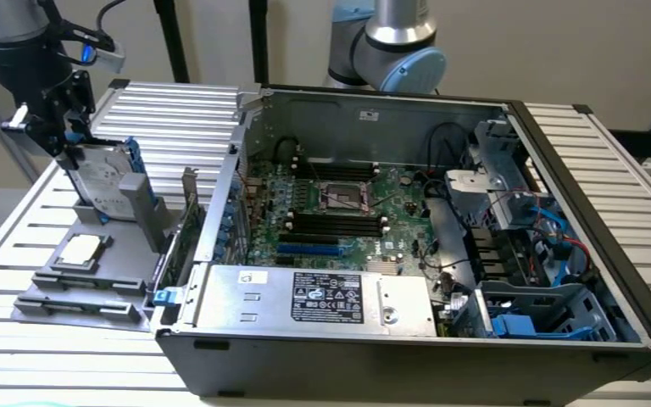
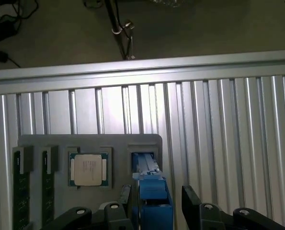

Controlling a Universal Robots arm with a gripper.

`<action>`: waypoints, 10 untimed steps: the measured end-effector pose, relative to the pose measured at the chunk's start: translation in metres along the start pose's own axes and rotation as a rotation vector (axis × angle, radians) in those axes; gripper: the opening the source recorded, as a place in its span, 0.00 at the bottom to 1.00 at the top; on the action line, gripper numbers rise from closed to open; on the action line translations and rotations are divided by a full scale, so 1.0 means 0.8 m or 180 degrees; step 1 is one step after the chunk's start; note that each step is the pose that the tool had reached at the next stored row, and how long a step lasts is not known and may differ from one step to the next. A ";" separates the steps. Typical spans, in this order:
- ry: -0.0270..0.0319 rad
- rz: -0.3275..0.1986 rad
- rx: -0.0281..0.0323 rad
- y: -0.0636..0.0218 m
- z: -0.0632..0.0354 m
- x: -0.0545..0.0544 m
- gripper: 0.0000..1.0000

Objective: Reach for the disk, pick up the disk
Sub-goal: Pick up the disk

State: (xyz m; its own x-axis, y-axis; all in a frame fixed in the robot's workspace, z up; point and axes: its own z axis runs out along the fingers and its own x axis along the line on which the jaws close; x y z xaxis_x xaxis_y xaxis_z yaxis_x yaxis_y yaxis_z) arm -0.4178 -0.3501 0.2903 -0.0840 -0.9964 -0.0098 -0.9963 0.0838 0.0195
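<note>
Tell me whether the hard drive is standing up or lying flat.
Standing up: the hard drive sits on edge in a slot of the grey tray.

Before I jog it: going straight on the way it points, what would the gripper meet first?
Probably the disk, standing on edge in the grey tray; its blue rail lies between the gripper's open jaws. The remaining gap is unclear.
</note>
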 end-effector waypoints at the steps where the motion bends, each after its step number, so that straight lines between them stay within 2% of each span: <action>1: 0.0000 0.0000 0.0000 0.000 0.000 0.000 0.54; 10: 0.0000 0.0000 0.0000 -0.002 0.000 0.000 0.54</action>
State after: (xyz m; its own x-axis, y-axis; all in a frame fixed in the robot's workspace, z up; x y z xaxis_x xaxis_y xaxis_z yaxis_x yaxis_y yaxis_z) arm -0.4158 -0.3501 0.2903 -0.0840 -0.9964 -0.0098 -0.9963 0.0838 0.0196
